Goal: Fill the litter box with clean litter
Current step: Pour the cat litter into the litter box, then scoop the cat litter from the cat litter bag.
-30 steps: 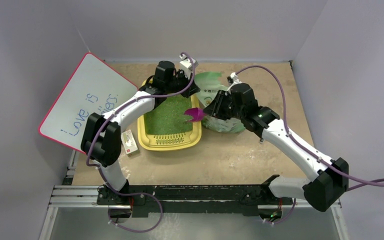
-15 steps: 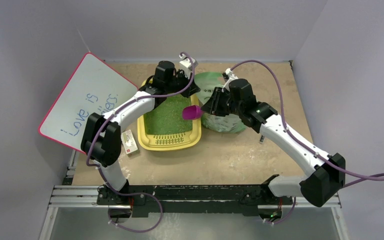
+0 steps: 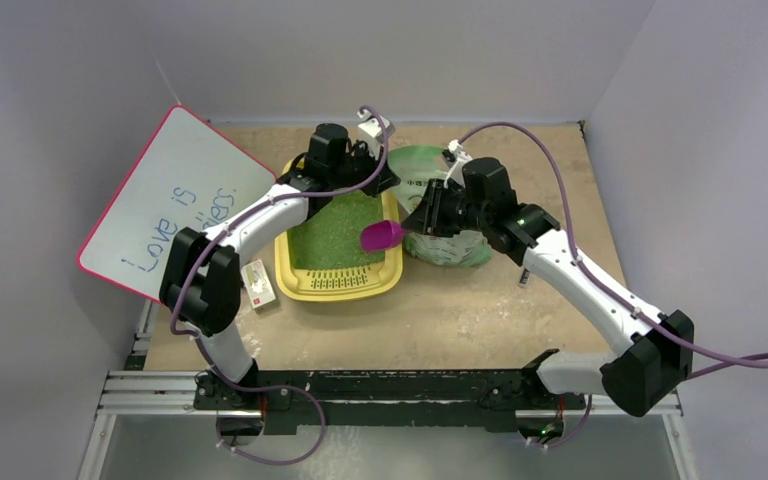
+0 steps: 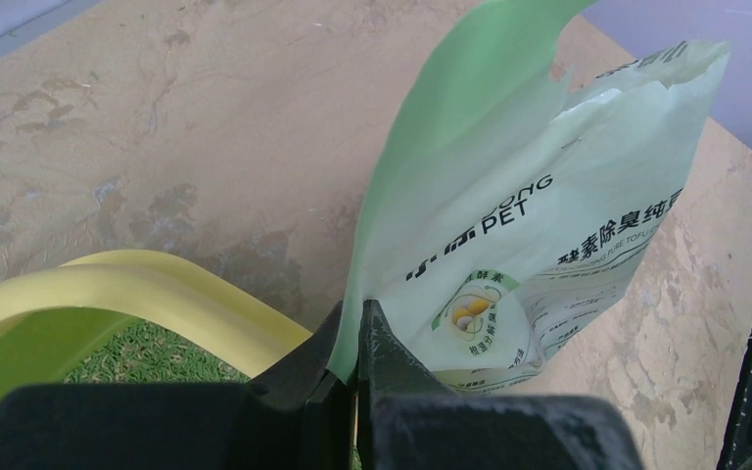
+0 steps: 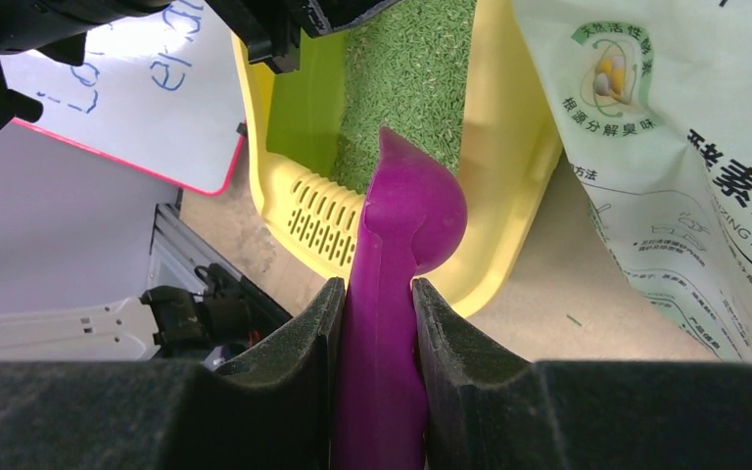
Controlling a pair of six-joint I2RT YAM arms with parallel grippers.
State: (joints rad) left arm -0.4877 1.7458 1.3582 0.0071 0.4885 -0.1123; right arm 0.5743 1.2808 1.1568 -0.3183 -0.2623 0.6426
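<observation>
We find the litter box [image 3: 338, 283] on the table [image 3: 480, 310], just left of the bag [image 4: 509, 245], grate end toward the arm bases; clean litter [image 3: 338, 232] already covers its floor in an even green layer. The purple scoop [image 3: 380, 236] has changed over the last second; it has stayed at about the same spot over the box's right rim, but rolled, so from above its bowl now reads as a plain oval; we judge a load just tipped, and we see no granules on it. The right gripper [image 5: 377, 304] clamps the scoop's handle between narrow jaws. The left gripper [image 4: 352, 328] stays pinched on the bag's top edge, holding it upright. We judge the fill well advanced.
</observation>
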